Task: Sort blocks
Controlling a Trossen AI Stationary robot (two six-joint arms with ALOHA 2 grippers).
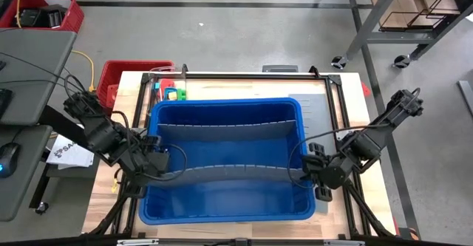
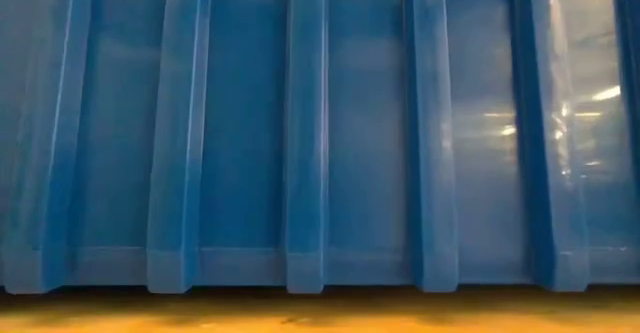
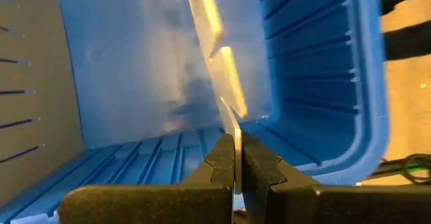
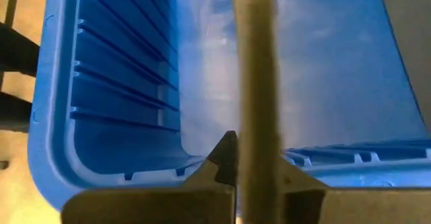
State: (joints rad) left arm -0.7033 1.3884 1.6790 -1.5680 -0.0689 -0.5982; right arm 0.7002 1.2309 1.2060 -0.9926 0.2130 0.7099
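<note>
Blue ribbed plastic filled the low view, the outer wall of the bin (image 2: 320, 133) standing on the table (image 2: 320, 313). Seen from above, the bin sat mid-table with two grey dividers running across it: the far divider (image 1: 225, 130) and the near divider (image 1: 222, 173), bowed along its length. Both arms reached over the bin's side walls. At one end of the near divider, the left gripper (image 3: 236, 167) had its jaws pressed together on the panel's thin edge; at the opposite end, the right gripper (image 4: 252, 173) was clamped on the same panel, which rose between its fingers. No blocks were seen inside the bin. A few blocks (image 1: 171, 93), green, yellow and red among them, lay on the table beyond the bin's far-left corner, beside a red crate (image 1: 122, 76), well apart from both sets of jaws. Neither gripper touched a block.
</note>
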